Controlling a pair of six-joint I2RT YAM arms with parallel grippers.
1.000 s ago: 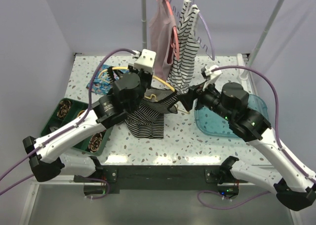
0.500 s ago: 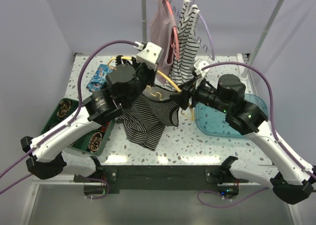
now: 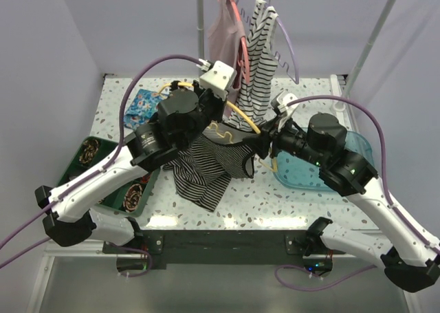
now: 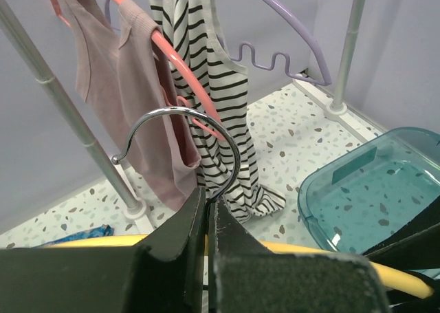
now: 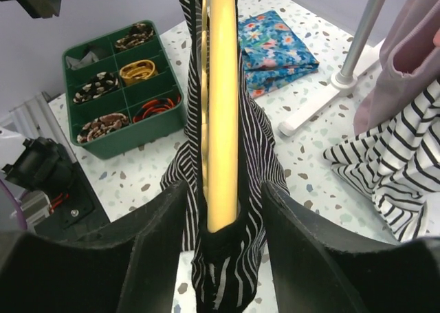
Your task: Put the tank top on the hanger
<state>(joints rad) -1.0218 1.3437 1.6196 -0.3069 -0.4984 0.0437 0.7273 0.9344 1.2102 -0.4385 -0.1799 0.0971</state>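
Observation:
My left gripper (image 4: 207, 192) is shut on the metal hook (image 4: 230, 144) of the yellow hanger (image 3: 242, 117) and holds it above the table. The black, thin-striped tank top (image 3: 206, 165) hangs from the hanger, its lower part drooping toward the table. In the right wrist view one strap of the tank top (image 5: 258, 155) wraps the end of the hanger (image 5: 221, 120). My right gripper (image 5: 223, 210) straddles that end, open, with a gap on each side. From above, the right gripper (image 3: 265, 146) sits at the hanger's right tip.
A green compartment tray (image 3: 103, 168) sits at the left and a blue floral cloth (image 3: 141, 106) behind it. A teal container (image 3: 330, 168) lies under the right arm. On the back rack (image 3: 201, 24) hang a pink top (image 4: 130, 113) and a bold-striped garment (image 4: 220, 100).
The left arm has raised the hanger and carried it to the right, and the tank top swung with it. The right gripper's jaws have narrowed around the hanger's end.

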